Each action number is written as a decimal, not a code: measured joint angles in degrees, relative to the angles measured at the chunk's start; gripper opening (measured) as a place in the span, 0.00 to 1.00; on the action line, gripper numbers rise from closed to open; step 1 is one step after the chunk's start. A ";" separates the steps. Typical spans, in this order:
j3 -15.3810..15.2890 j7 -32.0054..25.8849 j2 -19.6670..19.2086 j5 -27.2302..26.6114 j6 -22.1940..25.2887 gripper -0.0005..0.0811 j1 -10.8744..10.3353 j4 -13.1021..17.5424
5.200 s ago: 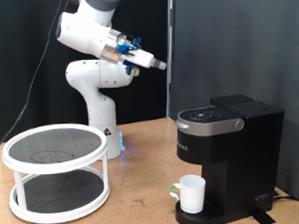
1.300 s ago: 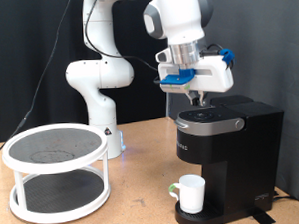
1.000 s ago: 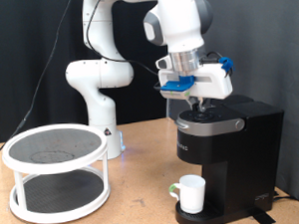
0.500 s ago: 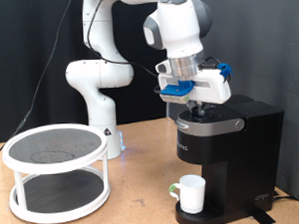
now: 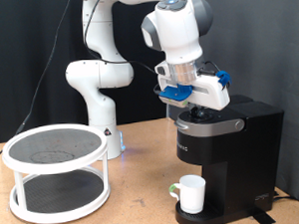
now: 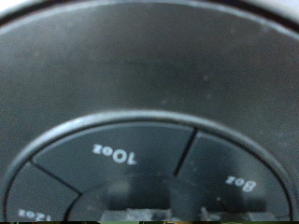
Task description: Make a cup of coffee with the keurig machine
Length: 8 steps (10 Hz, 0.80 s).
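The black keurig machine [image 5: 241, 153] stands on the table at the exterior view's right, lid down. The white cup [image 5: 192, 193] sits on its drip tray [image 5: 199, 218] under the spout. My gripper [image 5: 195, 111] points down at a slight tilt with its narrow fingers together, tips at the silver-trimmed top panel [image 5: 214, 120]. The wrist view is filled by that panel at very close range, showing the 10oz button [image 6: 117, 154] and the 8oz button [image 6: 241, 183]. Nothing is held.
A white two-tier round rack [image 5: 56, 171] stands at the exterior view's left. The robot's white base [image 5: 97, 99] is behind it. A dark curtain hangs behind the machine.
The arm has swung from high at the left to above the machine, then lowered until the fingertips reach the top panel. The cup and machine have not moved.
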<state>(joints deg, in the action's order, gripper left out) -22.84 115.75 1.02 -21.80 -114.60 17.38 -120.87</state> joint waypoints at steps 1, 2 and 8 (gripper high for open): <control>0.13 0.74 -0.80 -0.23 1.49 0.01 0.14 1.02; 0.34 1.41 -1.61 -0.39 2.75 0.01 0.20 1.97; 1.11 2.63 -6.71 -0.90 12.02 0.01 0.87 8.27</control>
<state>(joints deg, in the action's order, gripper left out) -21.73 118.37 -5.69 -22.71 -102.58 18.26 -112.60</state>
